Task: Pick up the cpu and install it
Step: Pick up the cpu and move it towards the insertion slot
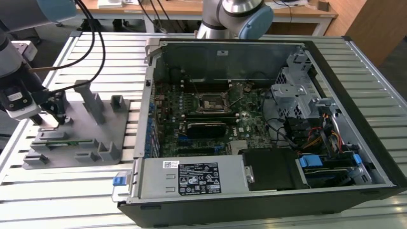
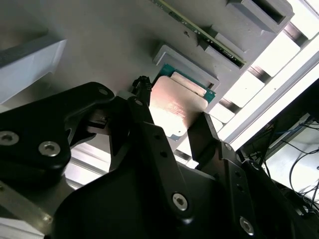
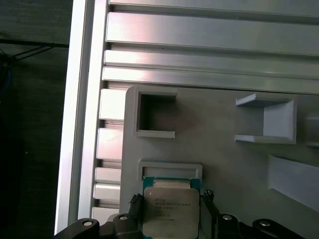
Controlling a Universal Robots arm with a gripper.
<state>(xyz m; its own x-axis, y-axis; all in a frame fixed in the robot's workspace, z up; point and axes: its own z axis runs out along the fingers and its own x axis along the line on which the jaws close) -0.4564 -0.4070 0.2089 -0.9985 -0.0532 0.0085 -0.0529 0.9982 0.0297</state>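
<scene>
Black end effector (image 2: 172, 112), narrowed to chip width, pinches the silver-topped square cpu (image 3: 171, 209) by opposite edges, likely keeping it level, over the grey plastic tray (image 3: 224, 164) recess.

Slatted aluminium table (image 1: 70, 191) carrying two things
A grey fixture plate (image 1: 83, 131) lies toward the exterior view's left; an open computer case (image 1: 254, 210) lies beside it at the exterior view's right
</scene>
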